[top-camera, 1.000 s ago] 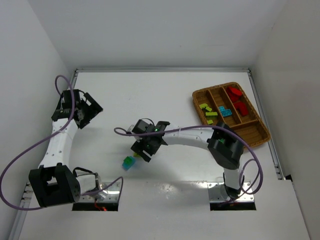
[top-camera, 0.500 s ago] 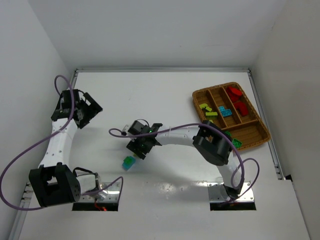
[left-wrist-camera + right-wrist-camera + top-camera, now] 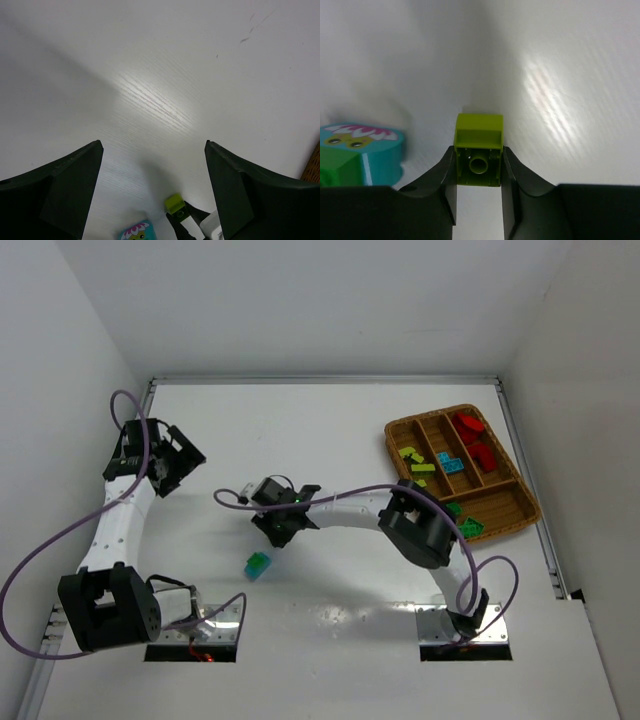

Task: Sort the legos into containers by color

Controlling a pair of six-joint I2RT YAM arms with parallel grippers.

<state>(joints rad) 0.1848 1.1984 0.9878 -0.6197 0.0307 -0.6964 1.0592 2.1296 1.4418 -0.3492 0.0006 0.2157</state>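
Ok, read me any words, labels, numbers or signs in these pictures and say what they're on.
None can be read.
The cyan brick carries a printed pink and white picture, no letters.
The yellow-green brick and the wicker tray show no text.

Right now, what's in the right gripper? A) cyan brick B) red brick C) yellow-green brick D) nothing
C: in the right wrist view the right gripper clamps the yellow-green brick on both sides, while the cyan brick lies apart beside it.
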